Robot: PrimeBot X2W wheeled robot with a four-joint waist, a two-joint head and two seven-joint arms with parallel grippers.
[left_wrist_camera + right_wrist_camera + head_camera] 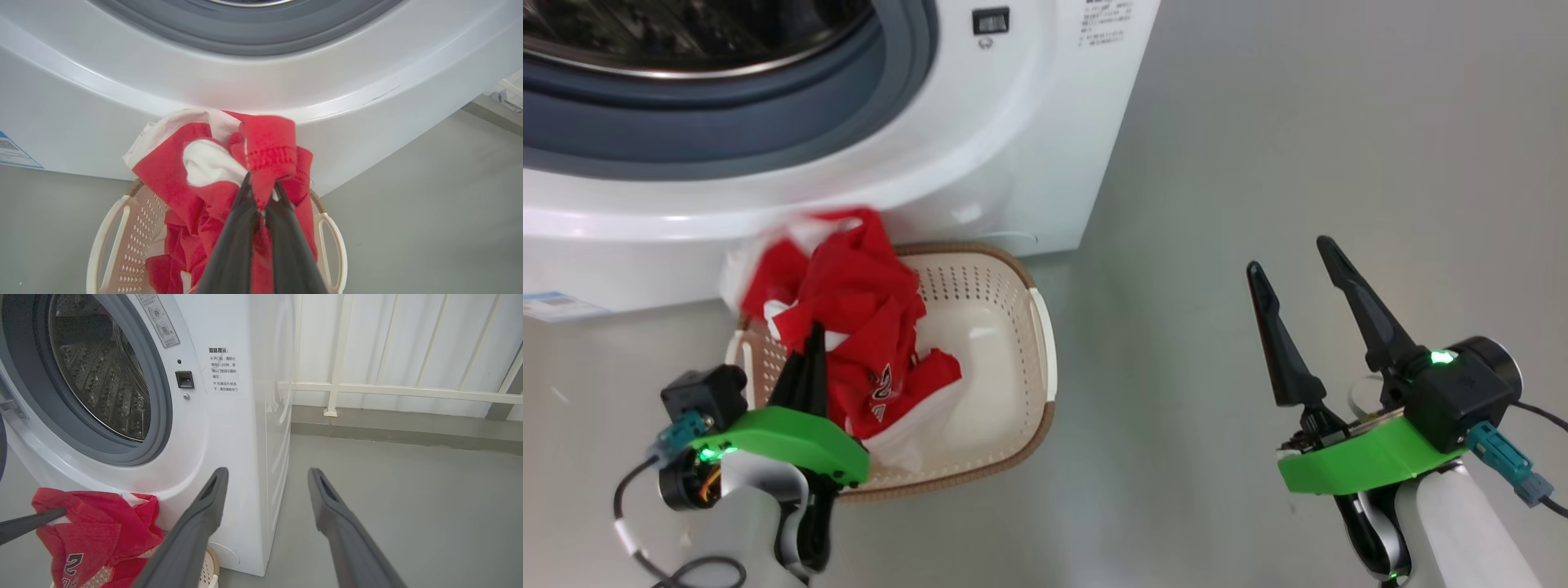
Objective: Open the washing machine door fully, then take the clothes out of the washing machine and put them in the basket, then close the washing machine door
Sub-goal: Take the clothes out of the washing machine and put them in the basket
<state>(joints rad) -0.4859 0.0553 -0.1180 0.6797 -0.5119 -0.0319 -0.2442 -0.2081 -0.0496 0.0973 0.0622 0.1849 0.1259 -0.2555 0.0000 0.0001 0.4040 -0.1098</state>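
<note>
Left gripper [814,333]: my fingers are pinched together on a fold of the clothes [849,294], red cloth squeezed between the tips in the left wrist view. Right gripper [1289,256]: fingers spread apart, nothing between them, hanging over bare floor [1258,122] well to the right. The bundle hangs down from my left pinch, long axis roughly vertical. Its lower part lies inside the basket [1046,343], and its upper folds stand above the rim, close against the white front of the washing machine [980,147]. The relation that matters: the basket sits straight below the pinch and runs off to the right of it, so the cloth sits over the left half and the right half is bare floor-pan. Its long axis looks to run handle to handle, across the machine front, but I can't be sure from this angle. My left arm is on the load, and the right is well clear, so I judge the drop is the left's job. Farther back, the drum [102,384] mouth is uncovered, and the part I see holds no cloth. Count: one bundle (how many garments I can't tell), one basket with two handles, one machine, two grippers.
</note>
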